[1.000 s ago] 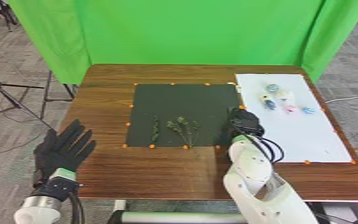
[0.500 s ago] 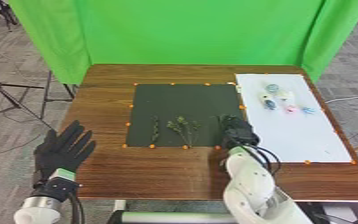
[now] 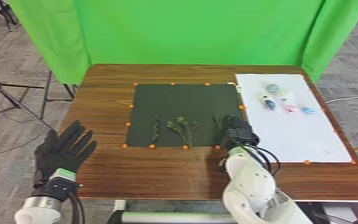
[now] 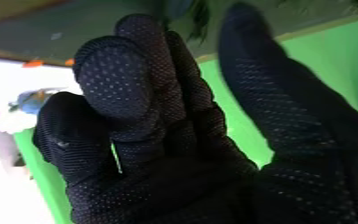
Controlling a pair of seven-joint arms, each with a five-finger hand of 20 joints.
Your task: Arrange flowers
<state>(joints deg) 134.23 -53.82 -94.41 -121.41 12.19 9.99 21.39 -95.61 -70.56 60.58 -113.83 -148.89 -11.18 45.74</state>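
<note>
Black fabric-gloved right hand [image 3: 239, 133], fingers together, thumb apart, at the near right of a dark rectangular mat [image 3: 175, 100], partly hiding a slender green stem [image 3: 218, 121], black fabric-gloved left hand [image 3: 58, 157], fingers spread, near left

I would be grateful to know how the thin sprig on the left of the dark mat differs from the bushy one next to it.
The thin sprig is a narrow, dark strand, while the bushy sprig branches into several tufted heads. The bushy sprig also looks lighter green than the thin sprig. Both lie on the dark mat.
</note>
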